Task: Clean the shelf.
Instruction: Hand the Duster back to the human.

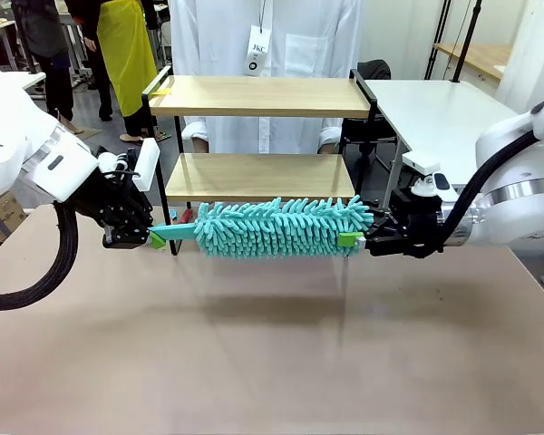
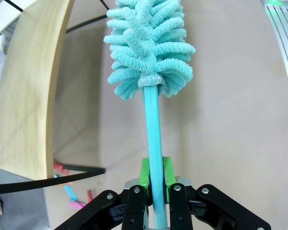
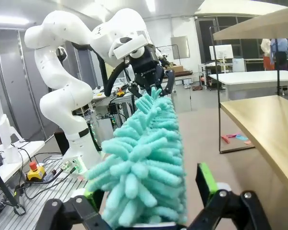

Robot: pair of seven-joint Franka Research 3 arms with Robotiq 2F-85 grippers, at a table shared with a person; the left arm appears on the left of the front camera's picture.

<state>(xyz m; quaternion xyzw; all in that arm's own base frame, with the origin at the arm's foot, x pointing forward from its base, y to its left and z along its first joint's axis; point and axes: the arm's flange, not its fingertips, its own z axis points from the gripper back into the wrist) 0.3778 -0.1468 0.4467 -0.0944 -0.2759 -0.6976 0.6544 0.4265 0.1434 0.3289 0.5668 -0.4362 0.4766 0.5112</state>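
The shelf (image 1: pixel 254 95) stands at the table's far side, two light wooden boards in a black frame. In front of its lower board (image 1: pixel 254 174) a teal fluffy duster (image 1: pixel 281 227) hangs level above the table. My left gripper (image 1: pixel 154 238) is shut on the duster's thin teal handle (image 2: pixel 153 129), green pads (image 2: pixel 145 172) pressed to it. My right gripper (image 1: pixel 354 240) stands open around the far end of the duster head (image 3: pixel 144 163), one green pad (image 3: pixel 206 184) apart from the fluff. In the left wrist view the shelf board (image 2: pixel 29 96) runs along the left.
A person in a white coat (image 1: pixel 263 45) stands right behind the shelf. Small pink and blue scraps (image 2: pixel 69 194) lie on the table under the shelf. A white table (image 1: pixel 444 113) stands at the back right. The brown tabletop (image 1: pixel 272 344) stretches toward me.
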